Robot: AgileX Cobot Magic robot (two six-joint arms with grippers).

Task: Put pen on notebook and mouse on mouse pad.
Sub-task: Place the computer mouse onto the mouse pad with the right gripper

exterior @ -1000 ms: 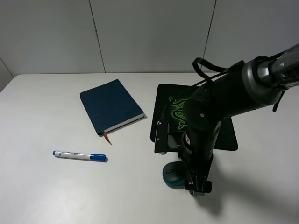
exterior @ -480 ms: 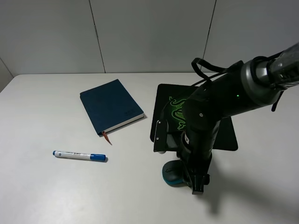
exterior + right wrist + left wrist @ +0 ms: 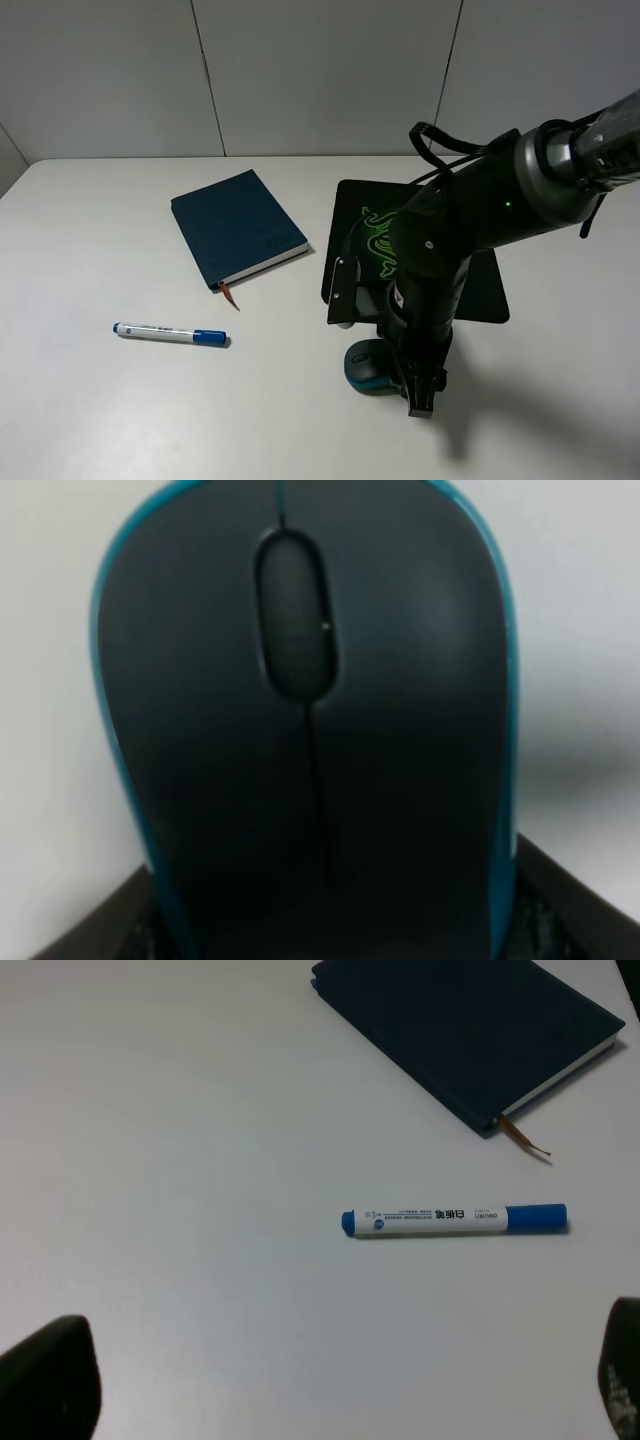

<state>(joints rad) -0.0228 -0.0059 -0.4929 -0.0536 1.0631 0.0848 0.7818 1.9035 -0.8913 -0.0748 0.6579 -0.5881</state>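
Observation:
The dark grey and teal mouse [image 3: 366,367] lies on the white table just in front of the black mouse pad [image 3: 488,288] with its green logo. My right gripper [image 3: 397,378] reaches straight down over the mouse and is shut on it. In the right wrist view the mouse [image 3: 300,730] fills the frame, with dark fingers [image 3: 90,942] hugging its sides. The white pen [image 3: 170,334] with a blue cap lies alone at the left, in front of the navy notebook [image 3: 238,228]. My left gripper [image 3: 335,1380] is open above the table, short of the pen [image 3: 455,1220] and notebook [image 3: 470,1030].
My right arm [image 3: 470,220] stretches over the mouse pad and hides much of it. The white table [image 3: 100,420] meets a grey panelled wall [image 3: 320,70] at the back. The left arm does not show in the high view.
The mouse has shifted slightly toward the mouse pad with my right gripper around it, and the gripper has shut on it. Pen and notebook have not moved.

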